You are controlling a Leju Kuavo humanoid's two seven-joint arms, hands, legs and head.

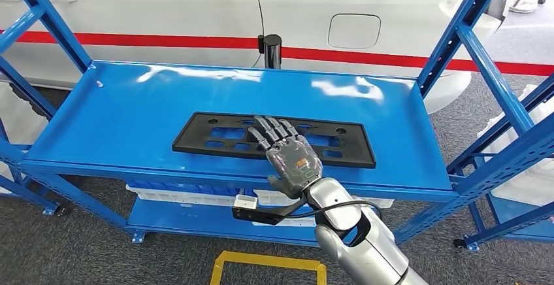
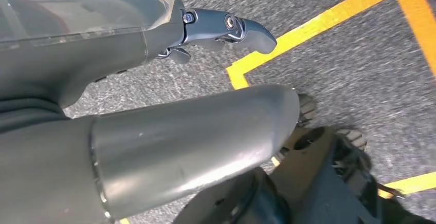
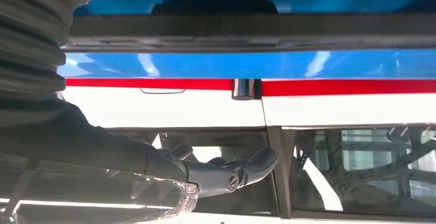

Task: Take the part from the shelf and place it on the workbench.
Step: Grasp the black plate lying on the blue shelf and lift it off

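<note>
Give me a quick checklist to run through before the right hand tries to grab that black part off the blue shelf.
1. Black part lies flat on the blue shelf: ok.
2. Right hand is over the part's near edge: ok.
3. Fingers stretched flat above the part, not closed on it: not ok, no grip yet.
4. Contact between fingers and part: cannot tell.
5. Left hand hangs over the floor, out of the way: ok.
6. Shelf surface around the part free of other items: ok.
</note>
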